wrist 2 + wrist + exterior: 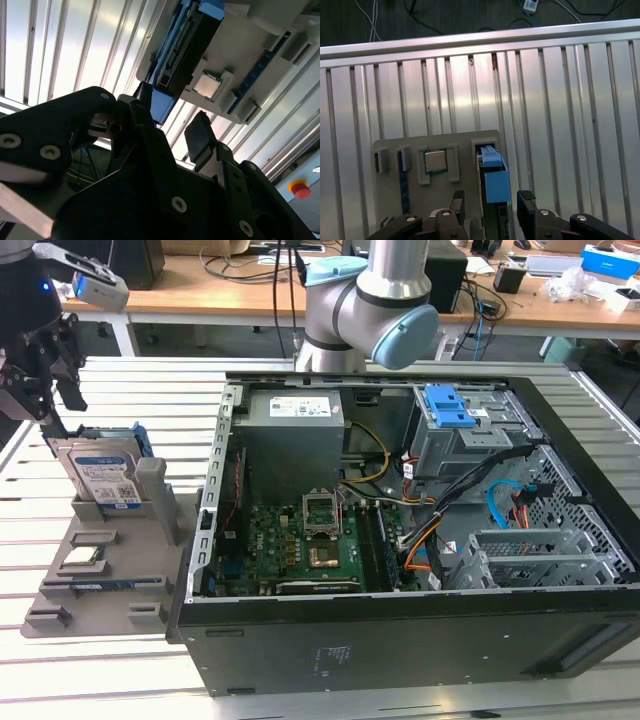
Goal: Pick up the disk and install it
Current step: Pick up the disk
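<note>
So the black two-fingered gripper [58,408] hangs open, fingers spread and gripping nothing, just above the disk [100,475], a silver rectangular metal hard drive with blue plastic rails. The disk stands on edge in the grey plastic holder tray [130,558] on the slatted aluminium table [100,670], roughly 9 o'clock from the open black computer case [400,625]. In the first wrist view the fingers [526,202] flank its blue rail without touching. A square silver processor chip [82,557] lies at the disk's 6 o'clock.
</note>
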{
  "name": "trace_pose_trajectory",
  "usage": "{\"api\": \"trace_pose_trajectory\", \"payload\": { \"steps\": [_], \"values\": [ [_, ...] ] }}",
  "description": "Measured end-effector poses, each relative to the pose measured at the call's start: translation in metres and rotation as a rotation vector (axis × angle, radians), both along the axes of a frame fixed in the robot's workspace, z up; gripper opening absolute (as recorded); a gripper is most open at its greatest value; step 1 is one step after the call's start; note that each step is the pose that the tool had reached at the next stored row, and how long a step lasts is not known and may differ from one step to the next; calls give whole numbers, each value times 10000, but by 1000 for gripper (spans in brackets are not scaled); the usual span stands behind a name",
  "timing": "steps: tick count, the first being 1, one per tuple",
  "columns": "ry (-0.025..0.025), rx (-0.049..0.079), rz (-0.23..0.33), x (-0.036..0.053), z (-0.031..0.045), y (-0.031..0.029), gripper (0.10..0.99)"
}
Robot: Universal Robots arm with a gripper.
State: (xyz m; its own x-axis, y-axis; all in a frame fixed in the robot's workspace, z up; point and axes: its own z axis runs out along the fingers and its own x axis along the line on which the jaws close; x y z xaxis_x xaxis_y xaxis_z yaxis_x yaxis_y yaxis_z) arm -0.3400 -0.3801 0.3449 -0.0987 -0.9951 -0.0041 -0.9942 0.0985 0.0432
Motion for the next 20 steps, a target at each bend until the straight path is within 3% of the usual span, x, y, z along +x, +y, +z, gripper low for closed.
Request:
{"api": "trace_pose_trajectory", "payload": {
  "steps": [14,20],
  "values": [
    [0,-91,0,23,-245,53,541],
    [0,-121,-1,26,-312,54,541]
  ]
}}
